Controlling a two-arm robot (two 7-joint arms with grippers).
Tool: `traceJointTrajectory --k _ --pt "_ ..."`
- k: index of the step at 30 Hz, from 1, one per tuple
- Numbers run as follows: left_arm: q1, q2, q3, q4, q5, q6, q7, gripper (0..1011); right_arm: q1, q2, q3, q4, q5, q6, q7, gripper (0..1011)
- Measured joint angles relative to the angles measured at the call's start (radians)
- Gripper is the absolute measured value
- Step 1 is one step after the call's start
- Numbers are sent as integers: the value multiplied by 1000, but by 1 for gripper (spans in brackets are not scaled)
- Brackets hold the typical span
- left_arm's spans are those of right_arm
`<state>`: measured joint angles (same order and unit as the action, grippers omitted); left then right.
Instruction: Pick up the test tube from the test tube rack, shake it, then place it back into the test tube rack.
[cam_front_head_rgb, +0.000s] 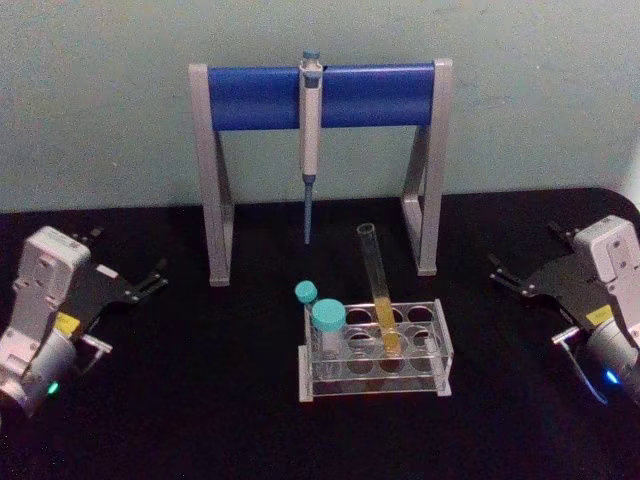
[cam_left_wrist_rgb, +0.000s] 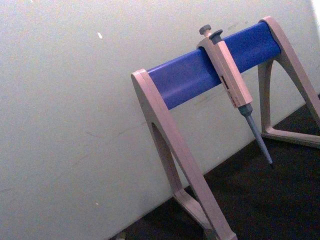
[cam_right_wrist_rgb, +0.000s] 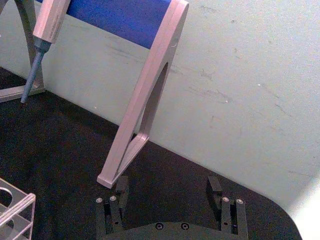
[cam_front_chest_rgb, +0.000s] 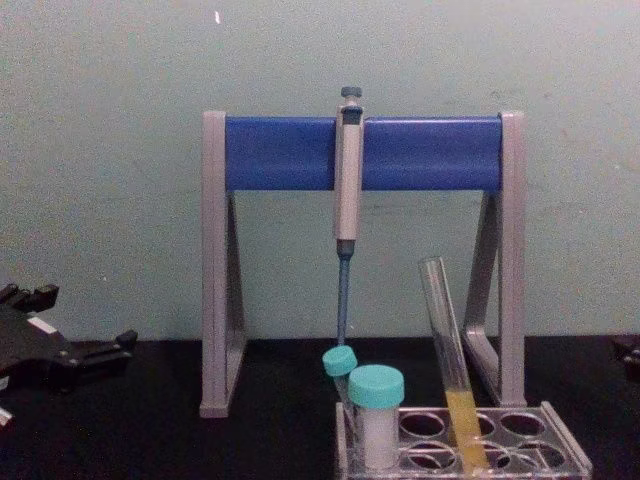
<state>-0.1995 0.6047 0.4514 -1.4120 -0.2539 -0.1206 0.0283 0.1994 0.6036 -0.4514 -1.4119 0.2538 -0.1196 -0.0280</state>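
While both grippers sit out at the sides, the tube (cam_front_head_rgb: 378, 290) stands in the rack (cam_front_head_rgb: 372, 388).
We see it leaning in a front-row hole, yellow liquid low, on the dark surface (cam_front_head_rgb: 200, 400). The right gripper (cam_front_head_rgb: 524, 246), well apart from it, has its fingers spread wide; the left gripper (cam_front_head_rgb: 128, 252) seems spread too, though we see it less clearly.

the test tube (cam_front_head_rgb: 377, 280) is clear, glossy glass; the test tube rack (cam_front_head_rgb: 440, 350) shiny see-through plastic. at twelve o'clock from it, a smooth blue bar (cam_front_head_rgb: 250, 97) on matt grey legs (cam_front_head_rgb: 216, 200). table (cam_front_head_rgb: 180, 400) matt black, wall (cam_right_wrist_rgb: 240, 75) scuffed.
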Motion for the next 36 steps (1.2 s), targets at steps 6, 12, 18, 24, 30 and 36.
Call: traceJointTrajectory --k 6,12,18,24,30,36 --pt "0 0 0 0 0 0 0 1001 0 1 0 0 0 -1 0 1000" --pt "0 0 0 0 0 0 0 1001 0 1 0 0 0 -1 0 1000" --pt "0 0 0 0 0 0 0 1001 0 1 0 0 0 -1 0 1000" --pt "0 0 0 0 0 0 0 1001 0 1 0 0 0 -1 0 1000" --pt "0 0 0 0 0 0 0 1001 0 1 0 0 0 -1 0 1000" --pt "0 0 0 0 0 0 0 1001 0 1 0 0 0 -1 0 1000"
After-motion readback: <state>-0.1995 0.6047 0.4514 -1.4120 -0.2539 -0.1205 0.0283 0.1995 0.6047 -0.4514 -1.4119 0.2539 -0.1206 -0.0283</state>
